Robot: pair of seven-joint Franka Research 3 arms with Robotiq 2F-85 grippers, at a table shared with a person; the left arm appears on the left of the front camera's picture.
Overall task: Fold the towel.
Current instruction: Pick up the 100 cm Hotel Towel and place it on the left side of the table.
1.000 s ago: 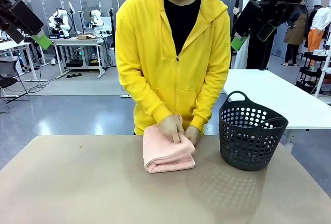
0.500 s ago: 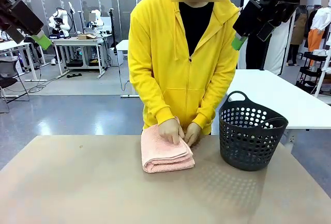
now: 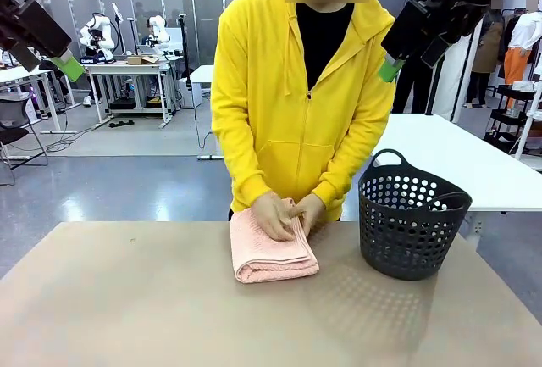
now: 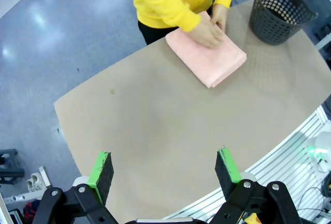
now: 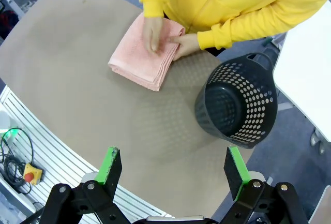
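Observation:
The salmon-pink towel (image 3: 269, 253) lies folded into a thick pad at the far middle of the table, also seen as the towel (image 4: 208, 56) and the towel (image 5: 142, 58) from the wrists. A person in a yellow hoodie presses both hands (image 3: 279, 214) on its far edge. My left gripper (image 4: 164, 173) hangs high above the near left of the table, open and holding nothing. High over the near right, my right gripper (image 5: 174, 169) is open and holding nothing. In the front view the left gripper (image 3: 69, 65) and right gripper (image 3: 390, 69) sit at the upper corners.
A black perforated basket (image 3: 410, 214) stands to the right of the towel, also seen as the basket (image 5: 237, 105). The brown table (image 3: 169, 316) is bare in front. A white table (image 3: 457, 159) stands behind the basket.
The person has moved slightly to the right and shifted their hands on the towel's far edge, smoothing it. The towel stays folded in place. Both arms have not moved.

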